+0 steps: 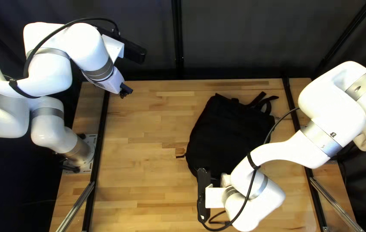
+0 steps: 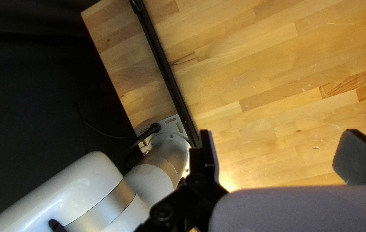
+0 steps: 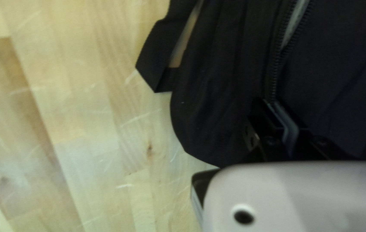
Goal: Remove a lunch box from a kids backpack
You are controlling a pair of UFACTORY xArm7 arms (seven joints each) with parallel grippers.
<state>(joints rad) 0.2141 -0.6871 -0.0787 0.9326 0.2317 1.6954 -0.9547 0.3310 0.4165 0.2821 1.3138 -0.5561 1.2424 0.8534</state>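
Observation:
In the top left view, my left gripper (image 1: 125, 90) hangs over the table's far left part, away from the bag. My right gripper (image 1: 226, 180), its fingertips hidden, is at the near end of the black backpack (image 1: 230, 131). The left wrist view shows my left gripper (image 2: 277, 157) open above bare wood. In the right wrist view, the fingers of my right gripper (image 3: 274, 107) are at the zipper (image 3: 274, 77) of the backpack (image 3: 337, 77). Grey material shows between the parted teeth farther along. No lunch box is visible.
Black rails (image 1: 98, 150) run along both sides of the wooden table (image 1: 142, 150). Straps (image 1: 262, 102) lie beyond the bag's far end, and a small strap end (image 1: 180, 156) sticks out on its left. My right arm crosses the bag's near right side.

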